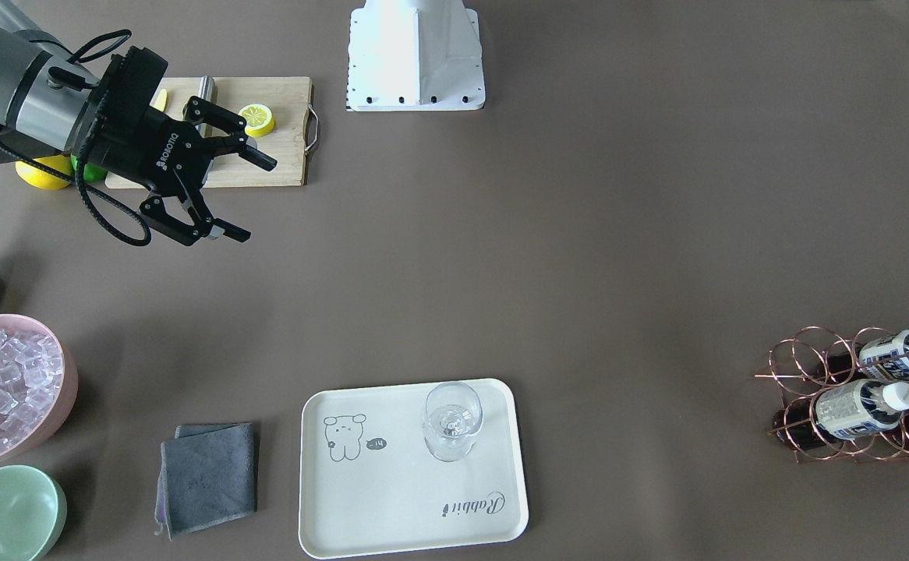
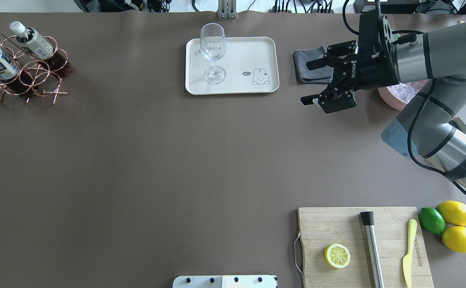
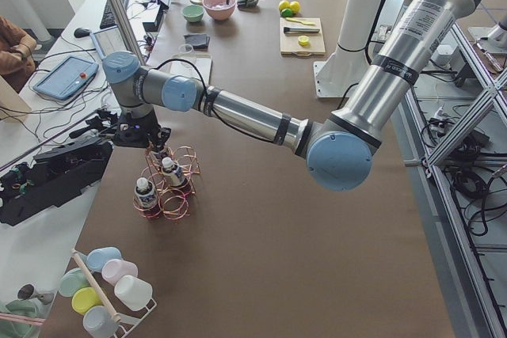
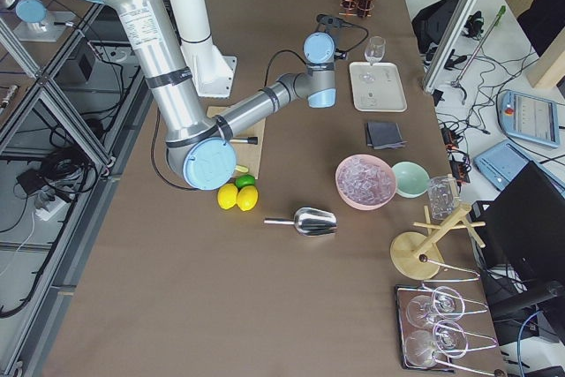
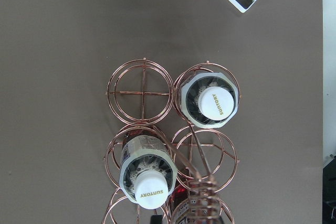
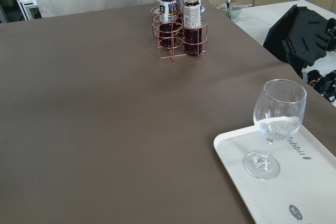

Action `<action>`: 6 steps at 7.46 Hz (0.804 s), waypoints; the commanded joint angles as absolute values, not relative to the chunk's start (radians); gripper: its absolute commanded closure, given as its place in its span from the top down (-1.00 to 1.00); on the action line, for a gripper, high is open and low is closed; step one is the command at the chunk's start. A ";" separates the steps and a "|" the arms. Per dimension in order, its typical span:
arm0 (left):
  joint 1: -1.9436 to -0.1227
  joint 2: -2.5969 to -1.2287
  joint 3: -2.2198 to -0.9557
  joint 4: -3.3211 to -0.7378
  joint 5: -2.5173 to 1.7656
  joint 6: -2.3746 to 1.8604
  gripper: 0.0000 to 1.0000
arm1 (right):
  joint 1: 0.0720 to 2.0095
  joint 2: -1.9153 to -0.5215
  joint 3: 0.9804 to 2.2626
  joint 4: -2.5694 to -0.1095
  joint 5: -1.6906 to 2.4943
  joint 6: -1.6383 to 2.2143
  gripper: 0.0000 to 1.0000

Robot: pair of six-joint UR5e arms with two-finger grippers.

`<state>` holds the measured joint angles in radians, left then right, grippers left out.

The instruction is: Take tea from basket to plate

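Tea bottles (image 5: 216,103) stand upright in the ring cells of the basket (image 5: 142,93), at the table's end on the robot's left and well apart from the plate (image 1: 392,499). In the left wrist view I see two white caps clearly, and a third bottle partly hidden under the wire handle (image 5: 202,195). The left gripper (image 3: 141,138) hangs just above the basket. Only the side view shows it, but its jaws are partly apart; I cannot tell whether they are moving. The right gripper (image 1: 253,199) is spread wide and holds nothing, raised over the robot's right side of the table.

I judge the step to be the approach: no bottle is taken yet. The next move calls for closing on the wire handle, then a vertical lift of the whole basket. A wine glass (image 1: 452,421) stands at one end of the plate, so the bottle should go on the bare part.

The table has a plain brown cover (image 1: 579,273). A grey cloth (image 1: 209,475) lies beside the plate, with a pink bowl of ice (image 1: 68,389) and a green bowl (image 1: 10,510) further along. A tablet (image 3: 63,77) lies on a desk next to the table.
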<state>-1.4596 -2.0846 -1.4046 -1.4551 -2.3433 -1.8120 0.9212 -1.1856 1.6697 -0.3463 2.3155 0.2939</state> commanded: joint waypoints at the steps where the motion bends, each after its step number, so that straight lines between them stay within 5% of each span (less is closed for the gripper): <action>1: -1.454 -2.112 -1.414 -1.378 -2.345 -1.838 -1.00 | 0.922 -1.196 1.655 -0.330 2.315 0.290 1.00; 3: -1.509 -2.141 -1.536 -1.172 -2.350 -1.825 -1.00 | 0.922 -1.203 1.654 -0.330 2.313 0.290 1.00; 6: -1.502 -2.135 -1.982 -0.777 -2.383 -1.854 -1.00 | 0.922 -1.204 1.654 -0.315 2.301 0.317 1.00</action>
<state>-1.5087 -2.1337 -1.7488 -0.9737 -2.3524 -1.8313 0.9219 -1.2011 1.6541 -0.3287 2.3053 0.2985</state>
